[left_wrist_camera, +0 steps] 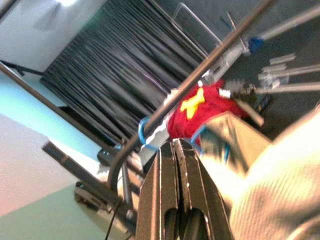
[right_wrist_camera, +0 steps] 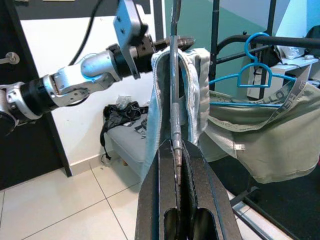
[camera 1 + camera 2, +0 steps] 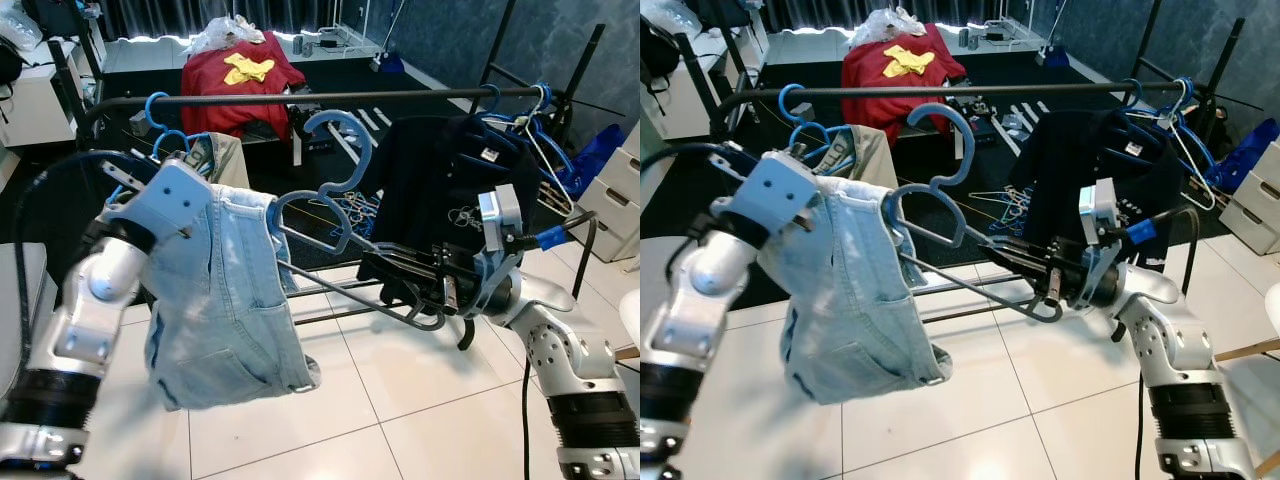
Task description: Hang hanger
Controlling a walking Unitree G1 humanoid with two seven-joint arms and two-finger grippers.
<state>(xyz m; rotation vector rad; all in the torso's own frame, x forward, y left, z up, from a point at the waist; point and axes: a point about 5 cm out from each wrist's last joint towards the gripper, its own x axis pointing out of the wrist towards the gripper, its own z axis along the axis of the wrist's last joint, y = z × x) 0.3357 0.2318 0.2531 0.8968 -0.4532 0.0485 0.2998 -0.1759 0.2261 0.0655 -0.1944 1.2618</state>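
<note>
The right gripper (image 3: 418, 283) is clamped on the blue hanger (image 3: 330, 185) carrying denim shorts (image 3: 225, 300); the left gripper (image 1: 175, 165), fingers pressed together, is empty and moving free of the hanger. Lift the hook over the rail (image 3: 300, 98) behind, keeping it level.

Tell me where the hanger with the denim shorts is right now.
The blue hanger is held by the right gripper alone, centre of the head views, below the rail.

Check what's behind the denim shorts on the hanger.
Behind the denim shorts hangs a khaki garment on a blue hanger from the rail. The shorts cover most of that garment and the near end of their own hanger.
</note>
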